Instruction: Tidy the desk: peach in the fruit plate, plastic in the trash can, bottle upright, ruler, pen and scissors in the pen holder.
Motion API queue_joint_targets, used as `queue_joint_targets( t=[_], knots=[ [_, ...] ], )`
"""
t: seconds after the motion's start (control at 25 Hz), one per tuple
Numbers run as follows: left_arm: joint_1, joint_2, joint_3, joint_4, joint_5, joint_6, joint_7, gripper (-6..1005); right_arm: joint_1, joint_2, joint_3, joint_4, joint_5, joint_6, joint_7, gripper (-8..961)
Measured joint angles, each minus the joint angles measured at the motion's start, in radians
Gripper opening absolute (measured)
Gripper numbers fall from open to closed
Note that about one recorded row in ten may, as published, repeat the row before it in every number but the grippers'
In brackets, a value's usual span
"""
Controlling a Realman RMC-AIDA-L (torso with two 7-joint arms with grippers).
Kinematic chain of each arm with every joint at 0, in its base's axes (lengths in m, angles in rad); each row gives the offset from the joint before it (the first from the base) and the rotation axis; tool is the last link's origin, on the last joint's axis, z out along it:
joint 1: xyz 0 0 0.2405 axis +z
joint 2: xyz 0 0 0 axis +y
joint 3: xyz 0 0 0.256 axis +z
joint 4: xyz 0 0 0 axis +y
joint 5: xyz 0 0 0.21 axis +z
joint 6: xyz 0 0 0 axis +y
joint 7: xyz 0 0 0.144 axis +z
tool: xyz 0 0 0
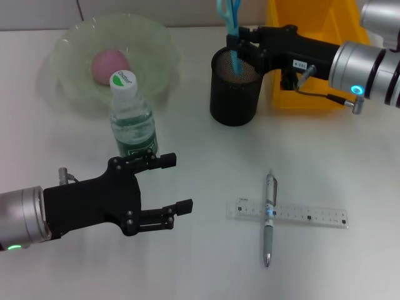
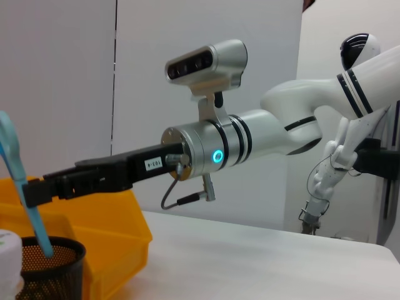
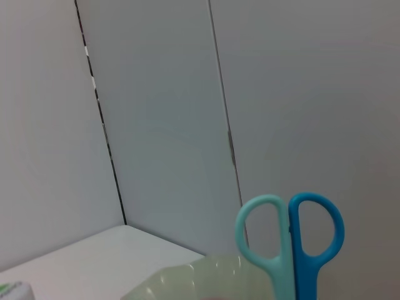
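**Over the pen holder: scissors held upright in the mesh cup**

Above the black mesh pen holder (image 1: 234,87), the right gripper (image 1: 240,45) has its fingers closed on the scissors (image 1: 231,34), which stand upright with the blue and teal handles up and the blade end down inside the cup. The right wrist view shows those two handle loops (image 3: 290,234) side by side, with the rim of the fruit plate (image 3: 187,278) beyond them. In the left wrist view the same scissors (image 2: 28,200) slant down into the holder (image 2: 47,269), pinched by the dark fingers of the right arm (image 2: 225,147) — the yellow bin (image 2: 106,237) sits just behind.

The left gripper (image 1: 169,184) hovers low over the near left part of the white desk (image 1: 325,262), its jaws spread apart and holding nothing; it sits just in front of the water bottle (image 1: 131,122), which stands upright with its white cap on.

Behind the bottle, the pale green fruit plate (image 1: 69,53) holds the pink peach (image 1: 111,65). The yellow bin (image 1: 312,19) stands beside the pen holder, at the back right.

On the near right of the desk lies the clear ruler (image 1: 286,213) — the pen (image 1: 269,219) rests across it, the two forming a cross, well apart from the holder.
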Motion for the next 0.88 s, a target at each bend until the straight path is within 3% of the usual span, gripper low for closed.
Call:
queue_joint_targets(
  t=[0.36,0.44,0.52,0.56,0.64,0.68,0.72,0.76,0.8,0.88],
  knots=[
    [0.001,0.0,-0.004,0.003,0.0,0.004,0.001,817,-0.064,0.0,0.011,-0.037,0.015,-0.057,0.012,233],
    [0.003,0.0,-0.005,0.005,0.0,0.009,0.001,817,-0.091,-0.001,0.008,-0.088,0.018,-0.092,0.057,298],
    [0.009,0.001,-0.008,0.008,0.0,0.024,0.001,817,-0.141,-0.003,0.003,-0.205,0.011,-0.153,0.164,363],
    [0.017,0.002,-0.011,0.009,0.0,0.037,0.001,816,-0.192,-0.007,0.005,-0.344,-0.02,-0.225,0.308,395],
    [0.022,0.003,-0.012,0.009,0.0,0.043,0.001,816,-0.23,-0.013,0.016,-0.514,-0.111,-0.298,0.5,578],
    [0.034,0.005,-0.015,0.011,0.0,0.048,0.001,815,-0.237,-0.016,0.026,-0.61,-0.188,-0.339,0.609,601],
    [0.034,0.005,-0.015,0.011,0.0,0.048,0.001,815,-0.237,-0.016,0.026,-0.61,-0.188,-0.339,0.609,625],
    [0.049,0.006,-0.018,0.016,0.0,0.051,0.001,815,-0.231,-0.022,0.045,-0.781,-0.353,-0.422,0.799,648],
    [0.049,0.006,-0.018,0.016,0.0,0.051,0.001,815,-0.231,-0.022,0.045,-0.781,-0.353,-0.422,0.799,672],
    [0.064,0.006,-0.018,0.021,-0.001,0.056,0.001,815,-0.187,-0.032,0.051,-0.931,-0.548,-0.534,0.979,719]
  ],
)
